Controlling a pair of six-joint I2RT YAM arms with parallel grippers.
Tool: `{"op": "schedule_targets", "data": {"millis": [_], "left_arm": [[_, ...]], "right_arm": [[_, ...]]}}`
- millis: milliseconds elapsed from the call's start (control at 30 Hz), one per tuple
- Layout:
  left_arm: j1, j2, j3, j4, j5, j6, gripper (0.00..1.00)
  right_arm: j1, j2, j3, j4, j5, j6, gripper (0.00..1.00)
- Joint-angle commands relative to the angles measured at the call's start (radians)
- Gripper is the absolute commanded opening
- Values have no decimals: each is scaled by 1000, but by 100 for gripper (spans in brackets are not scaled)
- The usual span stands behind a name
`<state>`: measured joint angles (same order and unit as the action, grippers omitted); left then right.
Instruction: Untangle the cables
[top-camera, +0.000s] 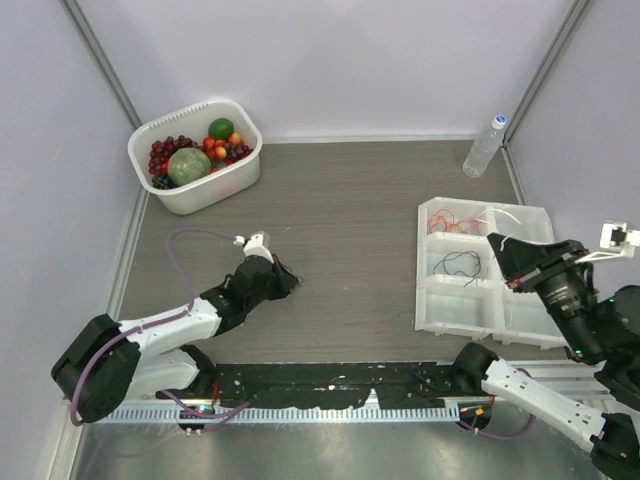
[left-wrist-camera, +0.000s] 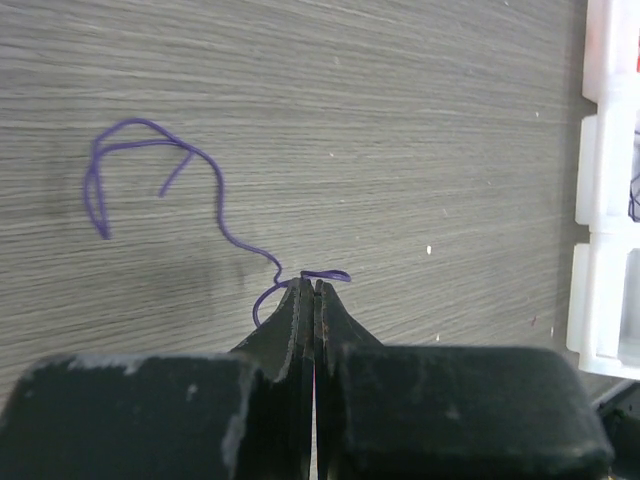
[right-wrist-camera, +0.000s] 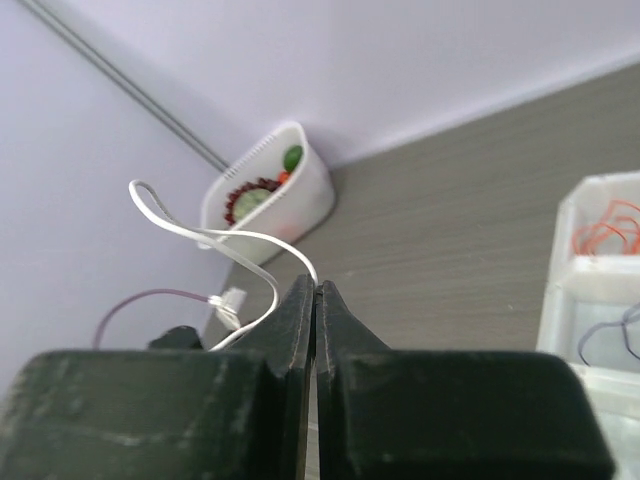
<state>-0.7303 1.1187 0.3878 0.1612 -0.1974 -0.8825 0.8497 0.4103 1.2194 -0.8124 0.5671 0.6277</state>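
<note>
— Where is the left tool (left-wrist-camera: 315, 284)?
— Low over the table (left-wrist-camera: 420, 120), well to the left of the white tray (left-wrist-camera: 598, 170). Its jaws are pressed together on one end of a purple cable (left-wrist-camera: 220, 205), and the rest squiggles over the wood, leading away from the tray.
— And the right tool (right-wrist-camera: 316, 288)?
— Above the tray, jaws closed tight on a white cable (right-wrist-camera: 200, 235). That one hangs in open loops on the side away from the tray.
— Anything inside the tray?
— Red cables (top-camera: 450, 222) in its far-left compartment, and a dark cable (top-camera: 460, 265) in the compartment just nearer than that.
— What else is around?
— A fruit basket (top-camera: 195, 155) far to the tray's left by the back wall, and a water bottle (top-camera: 485, 145) just beyond the tray's far edge.
</note>
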Motion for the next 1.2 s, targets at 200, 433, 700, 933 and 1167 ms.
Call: {"op": "schedule_targets", "data": {"millis": [200, 433, 700, 933, 1167], "left_arm": [[5, 98, 10, 248, 239, 39, 0], [5, 78, -23, 271, 247, 34, 0], [5, 92, -23, 273, 246, 36, 0], [5, 112, -17, 284, 263, 37, 0], [6, 122, -10, 285, 269, 39, 0]], "right_arm": [[3, 73, 112, 101, -118, -92, 1], [5, 82, -3, 94, -70, -62, 1], [3, -5, -58, 5, 20, -2, 1], [3, -21, 86, -44, 195, -80, 1], [3, 22, 152, -126, 303, -80, 0]]}}
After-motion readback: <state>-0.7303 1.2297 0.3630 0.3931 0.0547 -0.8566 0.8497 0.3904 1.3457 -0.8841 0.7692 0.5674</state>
